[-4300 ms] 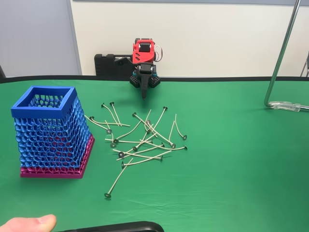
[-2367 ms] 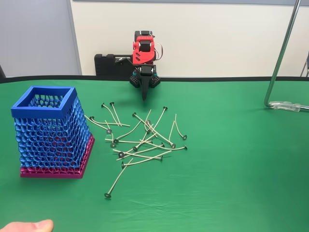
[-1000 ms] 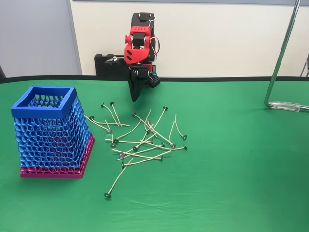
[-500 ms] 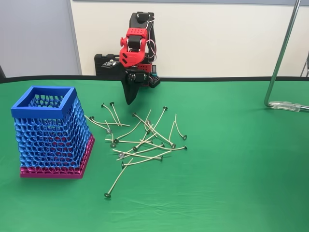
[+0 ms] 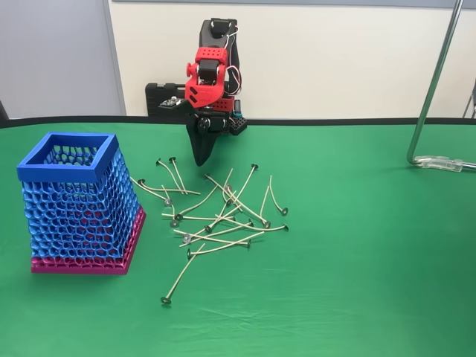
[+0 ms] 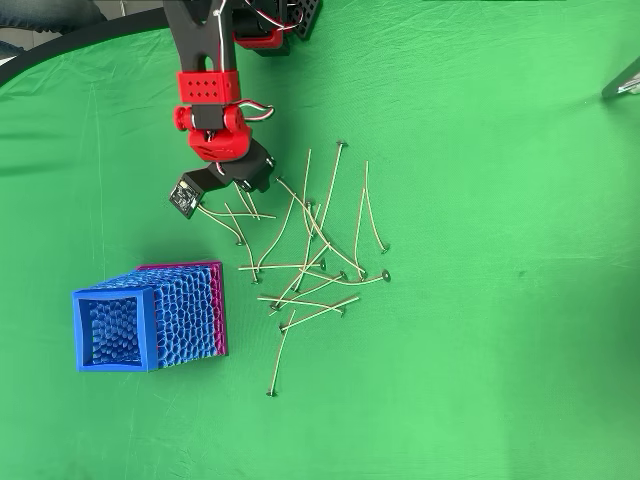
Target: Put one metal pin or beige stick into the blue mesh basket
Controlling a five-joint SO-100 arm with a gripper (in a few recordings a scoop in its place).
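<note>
Beige, thin and slightly curved, the sticks with small dark round heads (image 5: 223, 212) lie in a loose criss-crossed scatter on the green cloth-covered counter (image 5: 357, 245), near the middle of the fixed view and of the overhead view (image 6: 315, 255). The red-and-black arm's dark pincer (image 5: 201, 152) points down at the upper left edge of that scatter, its tip just above the two nearest sticks (image 5: 172, 172). In the overhead view the pincer (image 6: 225, 185) hangs over the top left of the pile. Its fingers look pressed together into one narrow point and nothing is pinched between them.

Left of the pile stands the tall square blue honeycomb-lattice basket with a magenta base (image 5: 74, 204) — well apart from the pincer, close to the nearest stick heads. Seen from overhead, the basket (image 6: 150, 320) sits lower left; no stick can be made out through its open top, though the lattice hides much of the inside.
</note>
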